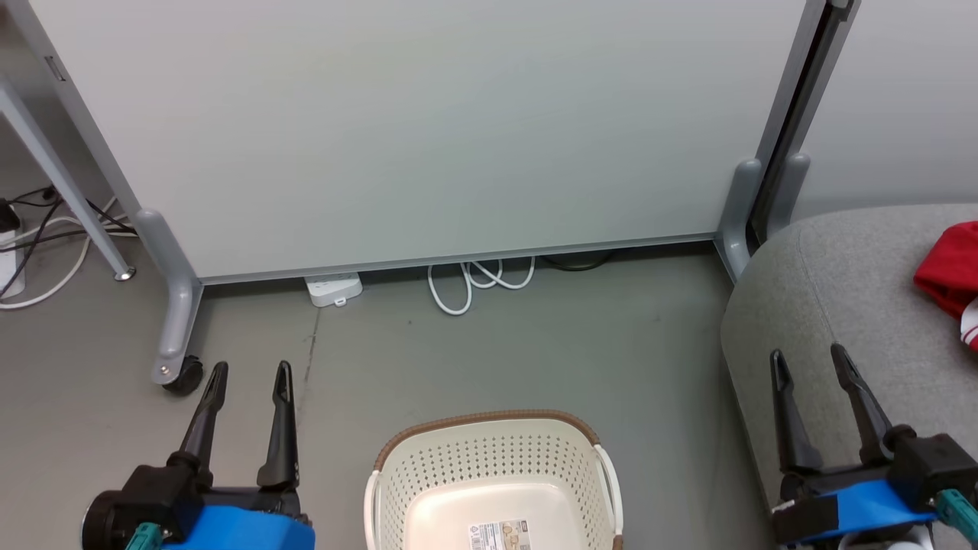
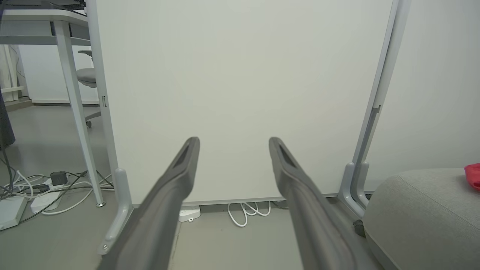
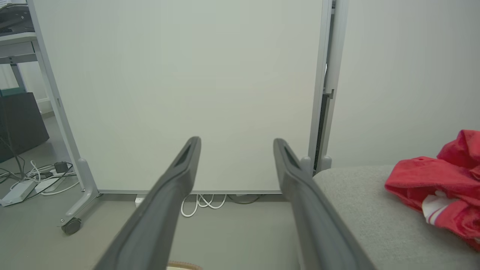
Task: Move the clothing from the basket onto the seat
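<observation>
- Two grippers, both low in the head view, fingers pointing toward the partition.
- Left gripper (image 1: 250,368): jaws spread wide, with bare floor (image 1: 535,344) showing between them. It hangs over the floor to the left of the basket, apart from it.
- Right gripper (image 1: 807,353): jaws spread wide, over the near left edge of the seat, to the right of the basket. Whether it touches the upholstery cannot be told.
- One basket (image 1: 489,418): cream-white perforated plastic with a brown woven-look rim and white side handles. It stands on the floor between the two grippers, cut off by the bottom of the head view. Its inner bottom is in plain sight and carries a paper label (image 1: 498,535).
- One seat (image 1: 833,290): large, rounded, grey woven fabric with a stitched seam. It stands at the right, just beside the partition's right foot.
- Clothing (image 1: 951,271): a crumpled red heap with a white striped panel, lying on top of the seat at the far right, well apart from the basket and clear of both grippers. The right wrist view shows it bunched and folded over itself; no lettering can be read.
- One partition (image 1: 428,130): a pale panel in a grey frame on footed legs, with a castor (image 1: 183,376) under the left foot.
- One white power strip (image 1: 333,289) and one looped white cable (image 1: 477,279), both on the floor at the panel's lower edge.
- One grey desk leg (image 1: 46,160) at the far left, with several cables (image 1: 38,229) tangled around it.
</observation>
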Motion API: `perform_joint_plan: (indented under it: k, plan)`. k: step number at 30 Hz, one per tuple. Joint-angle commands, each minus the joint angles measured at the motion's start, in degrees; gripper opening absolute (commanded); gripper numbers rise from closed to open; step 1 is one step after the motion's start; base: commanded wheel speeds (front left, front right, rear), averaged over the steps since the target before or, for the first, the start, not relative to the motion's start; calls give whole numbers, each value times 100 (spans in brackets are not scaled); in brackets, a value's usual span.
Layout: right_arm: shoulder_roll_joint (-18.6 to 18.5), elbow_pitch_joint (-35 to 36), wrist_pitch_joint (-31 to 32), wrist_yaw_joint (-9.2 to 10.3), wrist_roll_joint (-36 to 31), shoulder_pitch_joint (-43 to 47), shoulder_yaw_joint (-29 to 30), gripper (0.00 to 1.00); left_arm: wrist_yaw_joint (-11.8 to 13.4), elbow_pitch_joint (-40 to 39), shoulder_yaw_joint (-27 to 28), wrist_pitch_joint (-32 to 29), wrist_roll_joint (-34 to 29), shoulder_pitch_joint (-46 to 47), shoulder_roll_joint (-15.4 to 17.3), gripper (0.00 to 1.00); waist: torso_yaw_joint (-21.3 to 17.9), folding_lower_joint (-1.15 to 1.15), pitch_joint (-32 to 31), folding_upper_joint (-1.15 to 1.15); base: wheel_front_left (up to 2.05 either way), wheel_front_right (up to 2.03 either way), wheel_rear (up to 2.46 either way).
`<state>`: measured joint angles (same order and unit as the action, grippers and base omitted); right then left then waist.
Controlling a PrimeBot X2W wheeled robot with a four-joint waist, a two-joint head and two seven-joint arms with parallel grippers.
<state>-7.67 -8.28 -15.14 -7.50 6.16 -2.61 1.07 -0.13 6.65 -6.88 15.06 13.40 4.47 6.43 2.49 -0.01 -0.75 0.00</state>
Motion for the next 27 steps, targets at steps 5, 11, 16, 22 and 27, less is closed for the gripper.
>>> perform_joint_plan:
  k: [5,11,16,22,27]
  plan:
    - [137,8,1,2,54,333,124,100,-298,60,247,16,-170,-264,-170,100,55,1,-103,0,0,0,0]
    - [231,-3,1,2,57,494,206,100,-449,147,376,16,-284,-325,-279,100,63,1,-130,0,0,0,0]
    - [292,-19,1,2,50,558,227,100,-530,182,430,16,-343,-335,-319,100,44,1,-141,0,0,0,0]
    - [345,-48,1,2,66,613,246,100,-571,234,474,16,-375,-344,-342,100,20,1,-154,0,0,0,0]
    - [365,-53,1,2,45,616,258,100,-580,268,478,16,-377,-348,-345,100,3,1,-161,0,0,0,0]
